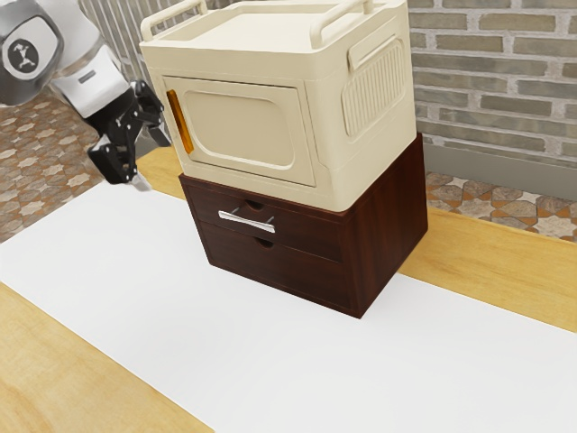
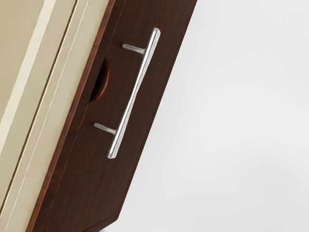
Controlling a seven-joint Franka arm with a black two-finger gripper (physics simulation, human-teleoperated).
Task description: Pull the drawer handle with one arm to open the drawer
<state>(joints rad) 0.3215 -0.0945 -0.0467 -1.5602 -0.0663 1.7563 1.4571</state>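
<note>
The slim silver metal bar handle spans the upper drawer of a glossy, dark red-brown wooden cabinet, beneath a cream, round-cornered box with ribbed side and amber door pull. The black two-finger gripper is released, fingers spread, apart from the handle, above the white-covered, yellowish wooden bench. Behind runs a grey brick wall.
</note>
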